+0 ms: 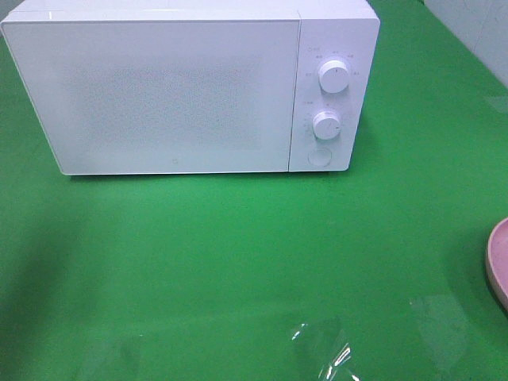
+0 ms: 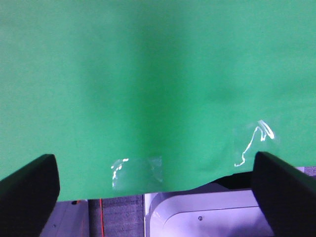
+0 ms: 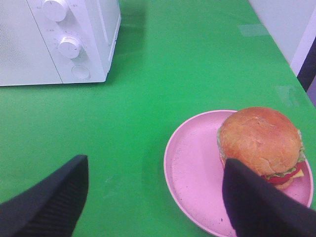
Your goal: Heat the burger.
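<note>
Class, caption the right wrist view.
Open pincer above round pink plate holding brown-bunned burger, white microwave nearby.

In the high view only a sliver of the pink plate (image 1: 498,266) is seen, cut off by the right edge. The markings around the microwave (image 1: 190,87) dials (image 1: 333,77) are too small to be read. A part of the burger (image 3: 259,143) is hidden behind a right gripper finger (image 3: 261,205).
</note>
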`<state>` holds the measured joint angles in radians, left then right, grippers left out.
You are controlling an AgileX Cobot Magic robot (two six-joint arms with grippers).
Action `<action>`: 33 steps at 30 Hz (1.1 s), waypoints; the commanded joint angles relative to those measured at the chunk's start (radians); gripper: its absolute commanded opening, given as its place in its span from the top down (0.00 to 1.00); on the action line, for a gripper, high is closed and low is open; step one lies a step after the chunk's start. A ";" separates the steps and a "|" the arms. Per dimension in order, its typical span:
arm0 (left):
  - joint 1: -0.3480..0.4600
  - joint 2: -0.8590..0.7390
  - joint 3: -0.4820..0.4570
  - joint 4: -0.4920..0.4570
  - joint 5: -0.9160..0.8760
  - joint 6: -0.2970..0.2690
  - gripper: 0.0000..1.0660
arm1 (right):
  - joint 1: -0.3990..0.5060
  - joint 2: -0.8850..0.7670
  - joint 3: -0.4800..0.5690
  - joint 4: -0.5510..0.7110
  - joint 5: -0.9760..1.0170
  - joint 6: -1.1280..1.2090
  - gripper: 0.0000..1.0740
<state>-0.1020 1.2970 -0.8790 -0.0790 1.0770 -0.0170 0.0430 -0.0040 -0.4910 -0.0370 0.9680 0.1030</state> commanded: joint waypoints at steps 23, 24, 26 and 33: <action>0.074 -0.479 0.281 0.018 0.044 0.007 0.08 | -0.006 -0.026 0.001 -0.002 -0.007 -0.010 0.32; 0.074 -0.528 0.323 0.019 0.023 0.007 0.08 | -0.006 -0.026 0.001 -0.002 -0.007 -0.010 0.32; 0.074 -0.584 0.362 0.019 -0.004 0.007 0.08 | -0.006 -0.026 0.001 -0.002 -0.007 -0.010 0.32; 0.074 -0.805 0.361 0.024 -0.006 0.007 0.08 | -0.006 -0.026 0.001 -0.002 -0.007 -0.009 0.32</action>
<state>-0.0330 0.5070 -0.5230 -0.0590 1.0820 -0.0130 0.0430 -0.0040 -0.4910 -0.0370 0.9680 0.1030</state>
